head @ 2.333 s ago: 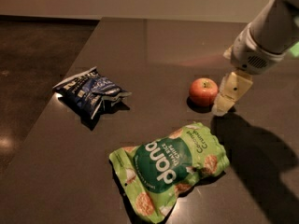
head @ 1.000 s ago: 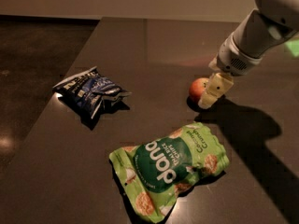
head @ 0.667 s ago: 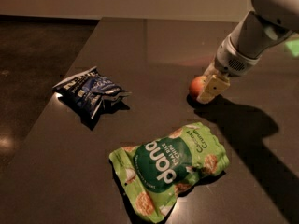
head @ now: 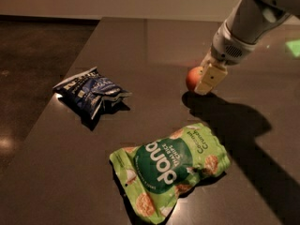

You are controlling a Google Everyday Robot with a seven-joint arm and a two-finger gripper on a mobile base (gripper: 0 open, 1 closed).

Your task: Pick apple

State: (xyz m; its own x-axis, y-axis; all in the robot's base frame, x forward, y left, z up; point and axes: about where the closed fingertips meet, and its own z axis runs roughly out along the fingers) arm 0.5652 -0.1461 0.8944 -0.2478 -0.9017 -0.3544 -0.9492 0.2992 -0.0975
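Observation:
The apple (head: 191, 78) is small, round and red-orange, and sits on the dark table (head: 140, 50) right of the middle. My gripper (head: 205, 84) comes down from the upper right on a white arm (head: 243, 27). It is right at the apple and covers the apple's right side. Only the left part of the apple shows. A dark shadow lies just under and to the right of them.
A blue snack bag (head: 91, 93) lies at the left near the table's left edge. A green rice-chips bag (head: 171, 170) lies in front, below the apple. The floor is beyond the left edge.
My gripper has moved left from beside the apple to over its right side. The apple has shifted a little left and farther back in the picture. Both bags are unmoved.

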